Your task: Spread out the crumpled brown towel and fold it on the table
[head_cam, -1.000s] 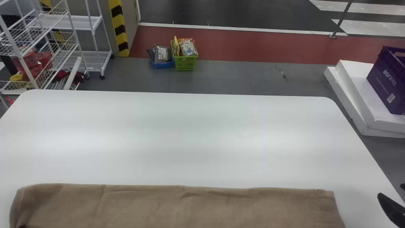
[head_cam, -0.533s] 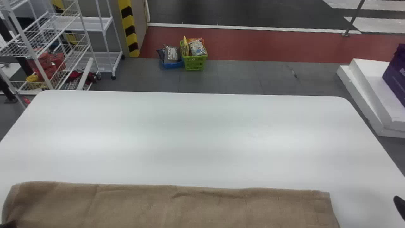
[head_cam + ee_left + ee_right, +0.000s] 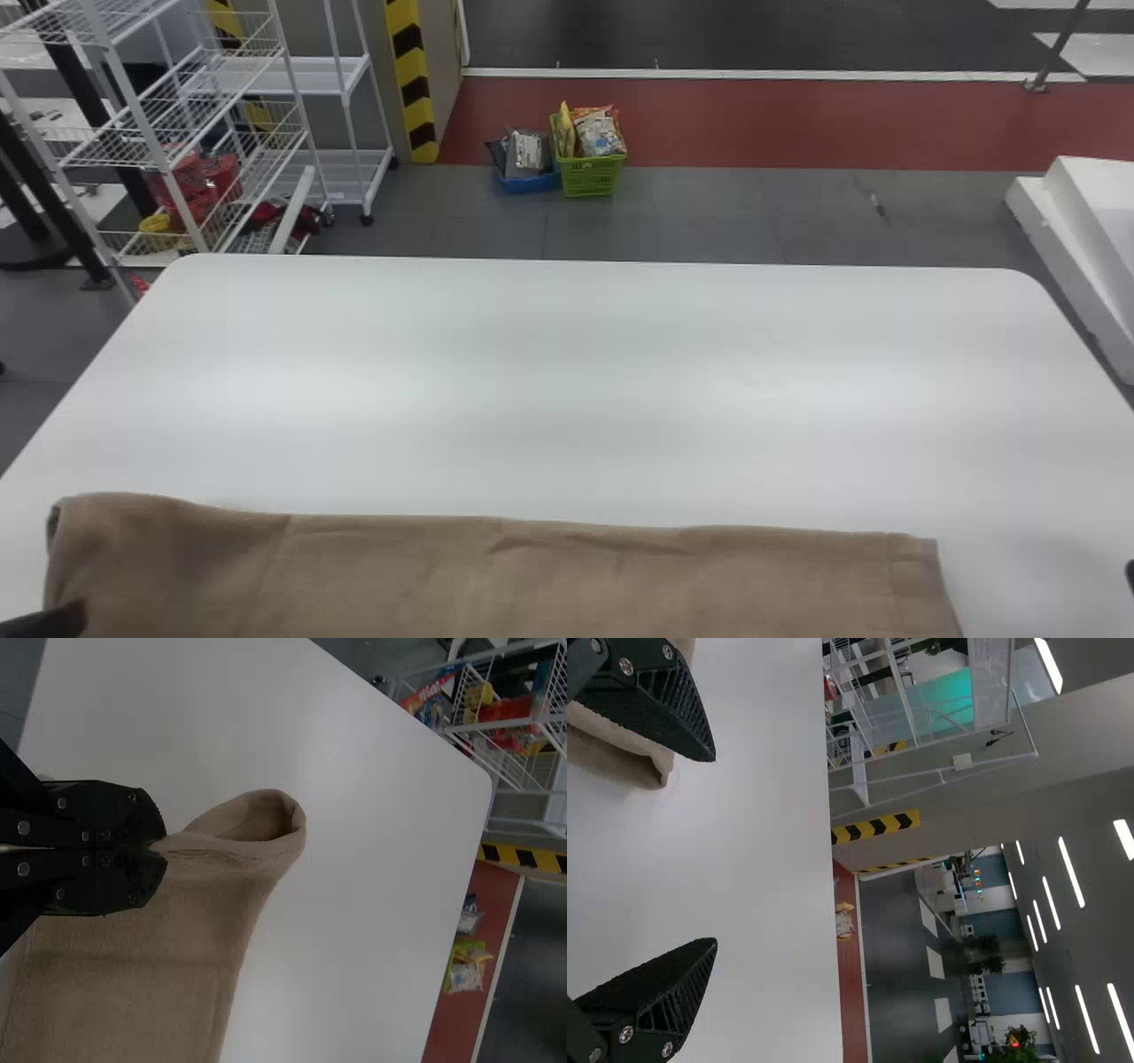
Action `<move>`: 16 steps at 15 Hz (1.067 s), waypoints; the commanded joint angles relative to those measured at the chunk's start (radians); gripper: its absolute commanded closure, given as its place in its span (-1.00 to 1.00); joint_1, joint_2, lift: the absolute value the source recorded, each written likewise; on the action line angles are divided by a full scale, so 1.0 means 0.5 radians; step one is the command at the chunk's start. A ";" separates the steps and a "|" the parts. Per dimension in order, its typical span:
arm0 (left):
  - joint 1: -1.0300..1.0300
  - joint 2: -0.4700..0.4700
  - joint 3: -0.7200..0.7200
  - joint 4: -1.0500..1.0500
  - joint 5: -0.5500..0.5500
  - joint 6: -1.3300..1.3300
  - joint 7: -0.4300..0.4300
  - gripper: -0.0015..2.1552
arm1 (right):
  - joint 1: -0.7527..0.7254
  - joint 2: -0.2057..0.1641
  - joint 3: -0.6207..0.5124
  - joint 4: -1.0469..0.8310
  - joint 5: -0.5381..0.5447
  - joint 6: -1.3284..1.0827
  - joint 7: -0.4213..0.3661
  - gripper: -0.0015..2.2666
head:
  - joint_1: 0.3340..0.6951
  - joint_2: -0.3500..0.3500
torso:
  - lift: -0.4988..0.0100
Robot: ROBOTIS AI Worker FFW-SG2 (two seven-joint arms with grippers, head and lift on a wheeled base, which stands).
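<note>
Head view, left to right: the left gripper [image 3: 73,618], fingers pressed together, pinches the brown towel [image 3: 496,580] near its left end; the towel lies across the table's [image 3: 567,381] near part; beyond its right end, the right gripper [image 3: 1130,576] is all but out of view; its wrist view shows it spread wide, holding nothing.

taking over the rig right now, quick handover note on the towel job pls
Left tool: shut on the brown cloth towel, near its left end, where the cloth bulges into an open loop.
Right tool: open and empty, off the towel's right end, over the white table.
Done: towel spread into a broad, mostly smooth band with light creases; it looks doubled over at the left end.
To do: lay that held end flat, let go, then probably finish folding.
</note>
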 commanded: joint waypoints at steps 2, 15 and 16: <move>0.004 -0.005 -0.138 -0.242 0.035 0.043 -0.056 0.26 | 0.000 0.005 0.013 0.052 0.002 -0.047 0.000 -0.93 | 1.00 -0.22 | 0.46; 0.130 -0.005 -1.252 -0.359 -0.119 0.043 0.106 0.26 | -0.012 0.005 0.114 0.202 0.030 -0.200 -0.015 -0.93 | 1.00 -1.00 | 0.46; 0.127 -0.005 -1.365 -0.343 -0.177 0.043 0.149 0.26 | -0.012 0.005 0.117 0.199 0.030 -0.200 -0.015 -0.93 | 1.00 -1.00 | 0.46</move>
